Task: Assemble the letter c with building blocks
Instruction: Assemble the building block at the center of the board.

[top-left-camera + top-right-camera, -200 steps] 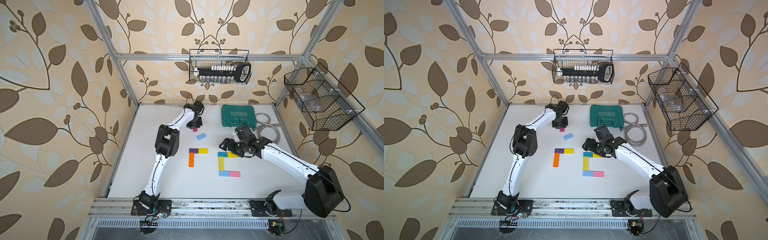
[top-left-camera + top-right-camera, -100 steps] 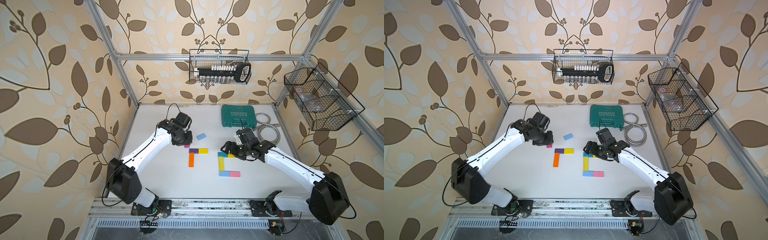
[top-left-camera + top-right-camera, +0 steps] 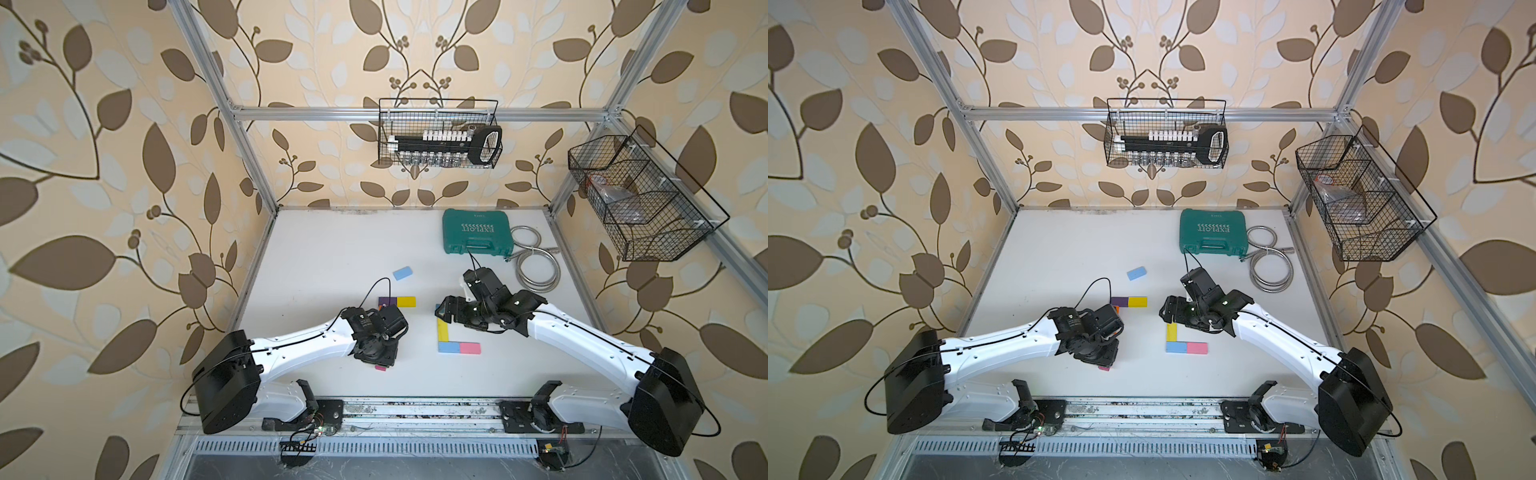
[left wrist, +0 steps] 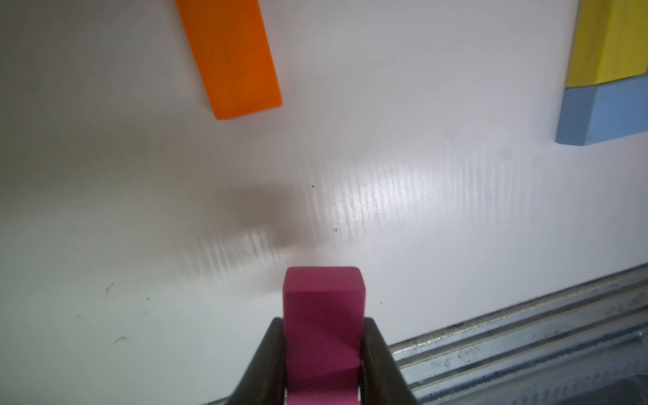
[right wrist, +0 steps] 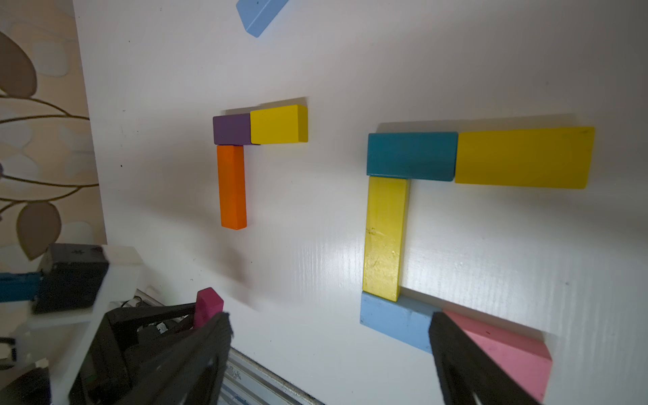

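Since the magenta block (image 4: 322,291), clamped across its narrow sides by the left gripper (image 4: 324,322) above the table (image 4: 105,210) near the orange bar (image 4: 231,52), is judged light, rigid and smooth, a centred pinch is advised, while the right gripper (image 5: 329,315) is seen spread and empty.

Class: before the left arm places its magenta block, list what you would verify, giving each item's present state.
1. Magenta block clamped between left fingers: ok.
2. Right fingers open, holding nothing: ok.
3. Purple block, yellow block and orange bar touching: ok.
4. Table beside orange bar's free end bare: ok.
5. Magenta block touching orange bar: not ok, apart.
6. Spare light blue block reachable: ok.
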### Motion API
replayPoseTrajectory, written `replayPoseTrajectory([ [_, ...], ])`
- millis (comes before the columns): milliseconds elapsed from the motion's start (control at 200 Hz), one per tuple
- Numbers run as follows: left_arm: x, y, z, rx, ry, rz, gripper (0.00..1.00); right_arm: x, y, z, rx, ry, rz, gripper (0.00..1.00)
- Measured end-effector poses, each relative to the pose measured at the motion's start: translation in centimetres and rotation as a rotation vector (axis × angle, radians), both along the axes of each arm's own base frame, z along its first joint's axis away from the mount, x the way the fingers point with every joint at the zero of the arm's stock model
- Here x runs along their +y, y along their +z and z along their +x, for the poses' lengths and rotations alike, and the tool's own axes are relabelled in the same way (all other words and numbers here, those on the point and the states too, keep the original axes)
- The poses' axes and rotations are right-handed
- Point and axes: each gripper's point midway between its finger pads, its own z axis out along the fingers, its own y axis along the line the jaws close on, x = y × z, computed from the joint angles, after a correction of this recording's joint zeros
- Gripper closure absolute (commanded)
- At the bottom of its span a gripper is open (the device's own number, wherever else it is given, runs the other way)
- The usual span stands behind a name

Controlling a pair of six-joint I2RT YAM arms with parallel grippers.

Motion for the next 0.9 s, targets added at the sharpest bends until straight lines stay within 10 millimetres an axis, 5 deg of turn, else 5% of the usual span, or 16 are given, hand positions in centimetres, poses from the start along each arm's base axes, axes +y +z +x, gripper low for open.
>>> replayPoseTrajectory([
  [370,-2.8,-1.3,3.6,-0.095,-0.139,0.049,0.8,-0.4,-0.2,0.1,-0.004,-0.019,-0.023,0.13],
  [710,-3.1,-2.5,3.7,-0.087,-0.196,0.071,0.72,-0.4,-0.2,0.1,-0.003,-0.021,-0.023,0.13],
  [900,-3.1,-3.1,3.7,-0.079,-0.214,0.085,0.45,-0.5,0.2,0.0,-0.012,-0.022,-0.016,0.13],
])
